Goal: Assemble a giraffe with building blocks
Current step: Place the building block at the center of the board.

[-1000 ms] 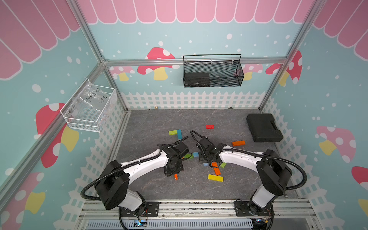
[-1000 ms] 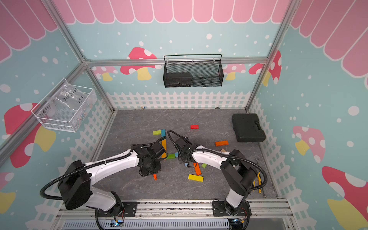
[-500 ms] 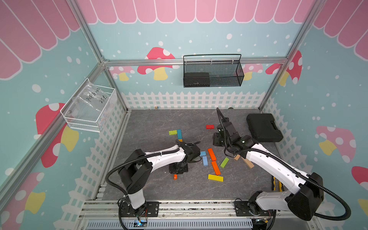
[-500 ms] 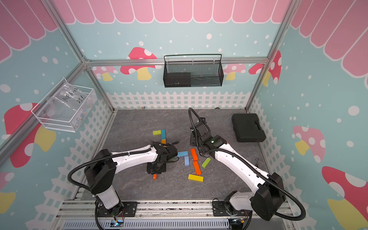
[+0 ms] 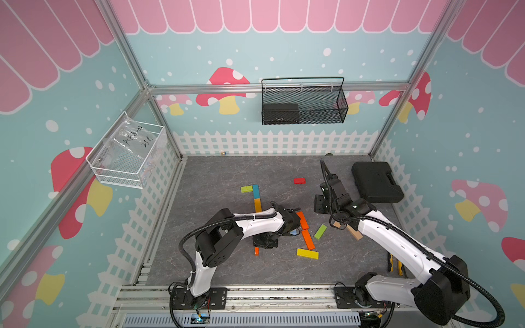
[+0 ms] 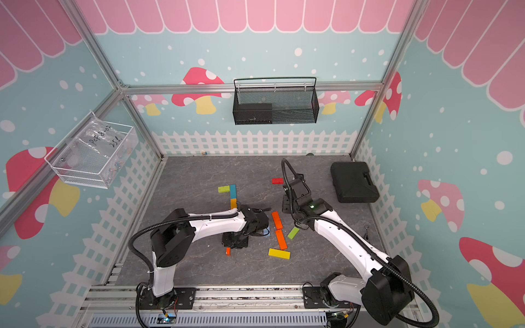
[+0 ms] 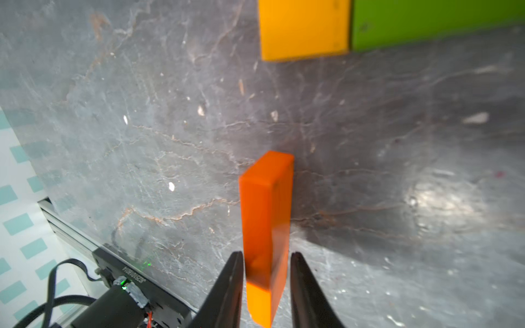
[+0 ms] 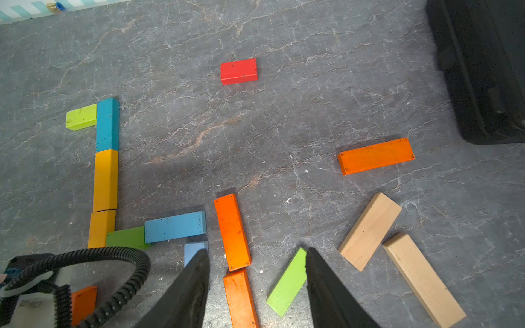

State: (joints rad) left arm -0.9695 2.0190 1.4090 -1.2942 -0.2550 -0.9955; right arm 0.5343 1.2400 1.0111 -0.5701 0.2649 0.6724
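My left gripper (image 7: 266, 255) brackets the on-edge orange block (image 7: 265, 204), likely a leg, grip unclear; right gripper (image 8: 256, 251) gapes empty; next I'd back off straight

Orange block (image 7: 265, 227) blurred, one end cut off by the edge; black case (image 8: 483, 71) cropped.

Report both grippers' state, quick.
Left gripper: fingers straddle an orange block; grip cannot be told.
Right gripper: open, holding nothing.
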